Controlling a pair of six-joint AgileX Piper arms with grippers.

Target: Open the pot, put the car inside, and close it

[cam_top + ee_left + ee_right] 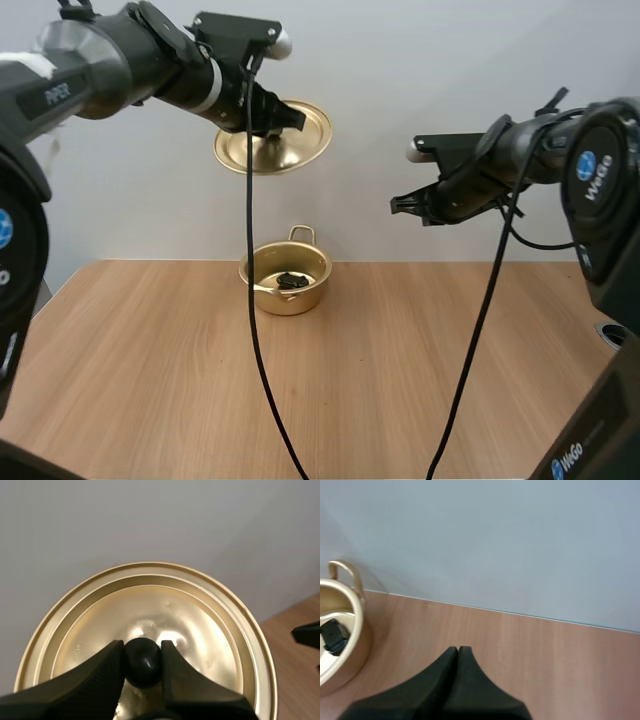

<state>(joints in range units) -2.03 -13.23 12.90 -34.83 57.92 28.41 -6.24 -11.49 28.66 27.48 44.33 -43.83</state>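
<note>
Golden lid (210,615) hangs from the left pincer (142,646), its knob (143,662) half hidden.

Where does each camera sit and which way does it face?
High view: behind and above the arm bases, facing forward and down over the table; both arms show, left tool holding the lid above the pot, right tool raised.
Left wrist view: on the left arm, facing the lid's top; own fingers pinch its black knob.
Right wrist view: on the right arm, facing down at table and pot; own shut fingers show.
Shared: high and right wrist views both show the car inside the pot.
</note>
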